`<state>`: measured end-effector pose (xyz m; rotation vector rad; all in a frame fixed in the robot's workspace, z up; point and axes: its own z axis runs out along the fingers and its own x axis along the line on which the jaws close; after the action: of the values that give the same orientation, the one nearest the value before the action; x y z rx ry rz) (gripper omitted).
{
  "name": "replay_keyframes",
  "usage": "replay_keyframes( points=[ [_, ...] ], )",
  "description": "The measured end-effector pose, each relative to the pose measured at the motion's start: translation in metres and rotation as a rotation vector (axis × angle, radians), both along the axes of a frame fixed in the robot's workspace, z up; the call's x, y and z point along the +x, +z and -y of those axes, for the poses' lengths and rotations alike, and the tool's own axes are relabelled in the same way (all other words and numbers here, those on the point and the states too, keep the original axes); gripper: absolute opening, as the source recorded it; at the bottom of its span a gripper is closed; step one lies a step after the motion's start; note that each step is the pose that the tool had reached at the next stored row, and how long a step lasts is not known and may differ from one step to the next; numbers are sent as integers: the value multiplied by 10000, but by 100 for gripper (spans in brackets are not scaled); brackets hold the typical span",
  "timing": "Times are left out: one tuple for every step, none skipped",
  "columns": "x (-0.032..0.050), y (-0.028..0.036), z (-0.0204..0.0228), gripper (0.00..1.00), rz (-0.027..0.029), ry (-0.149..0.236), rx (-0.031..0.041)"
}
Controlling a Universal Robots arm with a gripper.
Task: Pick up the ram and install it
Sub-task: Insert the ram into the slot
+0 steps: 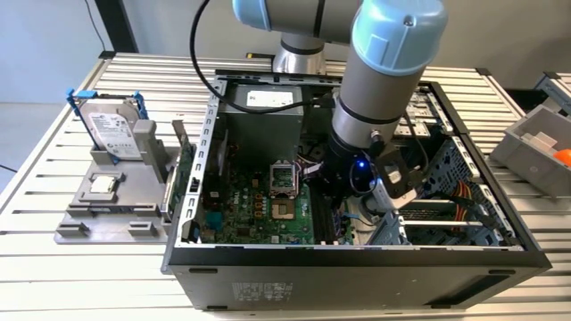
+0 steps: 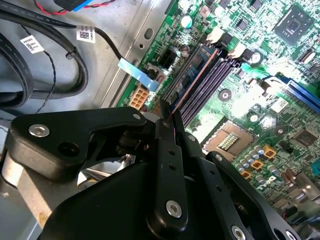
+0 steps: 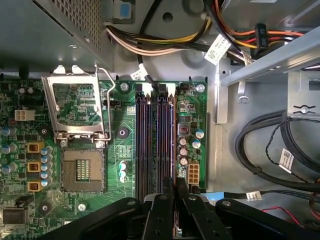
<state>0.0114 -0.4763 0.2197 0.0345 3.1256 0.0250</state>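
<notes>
My gripper (image 2: pixel 167 114) (image 3: pixel 175 189) is down inside the open computer case (image 1: pixel 357 264), over the motherboard (image 1: pixel 259 214). It is shut on the ram (image 2: pixel 193 74), a thin blue-green stick seen edge-on in both wrist views. The ram (image 3: pixel 174 142) stands on its edge along the outermost of the long black memory slots (image 3: pixel 150 145), next to the board's edge. Whether it is fully seated in that slot I cannot tell. The other slots (image 2: pixel 212 80) lie bare beside it. In the exterior view the arm's wrist (image 1: pixel 357 167) hides the fingers.
An open CPU socket (image 3: pixel 82 170) (image 2: pixel 230 141) lies beside the slots. Cable bundles (image 3: pixel 265 150) and the drive cage (image 1: pixel 446 194) crowd the other side. Outside the case, a hard drive (image 1: pixel 116 130) stands on a grey fixture (image 1: pixel 107 207), and a grey bin (image 1: pixel 535 144) sits at the exterior view's right.
</notes>
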Motion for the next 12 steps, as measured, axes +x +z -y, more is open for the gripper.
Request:
replay_keyframes(
  points=[
    [-1,-1,0,0,0,0,0],
    [-2,-3,0,0,0,0,1],
    [-4,-5,0,0,1,-1,2],
    [-5,-6,0,0,0,-1,1],
    [-7,-8,0,0,1,-1,3],
    [-9,-9,0,0,0,0,2],
    [-11,-10,0,0,0,0,2],
    [-13,-11,0,0,1,0,2],
    [-15,-12,0,0,1,0,3],
    [-17,-13,-1,0,1,0,3],
    [-17,-15,-3,0,0,0,5],
    [-18,-16,-3,0,1,0,4]
  ],
)
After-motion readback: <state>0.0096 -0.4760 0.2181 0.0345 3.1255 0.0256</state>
